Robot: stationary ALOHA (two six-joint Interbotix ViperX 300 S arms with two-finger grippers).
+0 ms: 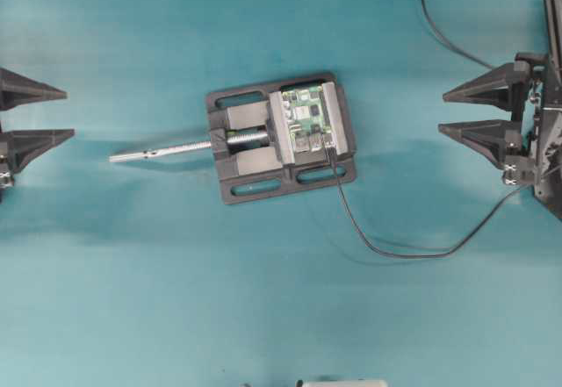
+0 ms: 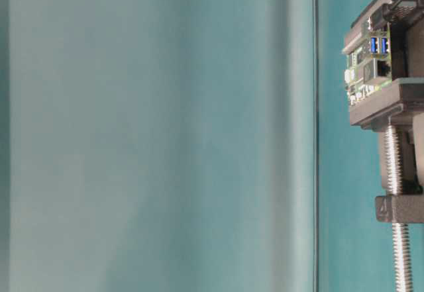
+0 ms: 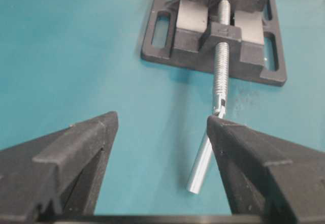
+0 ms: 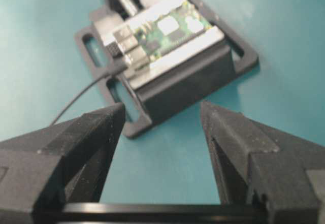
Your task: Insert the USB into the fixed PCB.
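The fixed PCB point(image 1: 307, 115), a small green board with silver ports, sits clamped in the vise in the middle of the table; it also shows in the right wrist view point(image 4: 167, 33) and the table-level view point(image 2: 368, 67). The USB point(image 1: 329, 152) lies at the board's near edge, its plug up against a port point(image 4: 118, 69). Its thin black cable point(image 1: 395, 251) loops off to the right. My left gripper point(image 1: 69, 113) hangs open at the far left, holding nothing point(image 3: 162, 116). My right gripper point(image 1: 442, 113) stands open at the far right, also holding nothing point(image 4: 162, 104).
A black vise point(image 1: 250, 163) holds the board, and its silver screw rod point(image 1: 162, 151) sticks out to the left, its handle end near my left gripper's right finger point(image 3: 203, 168). A thicker black cable point(image 1: 435, 23) runs along the top right.
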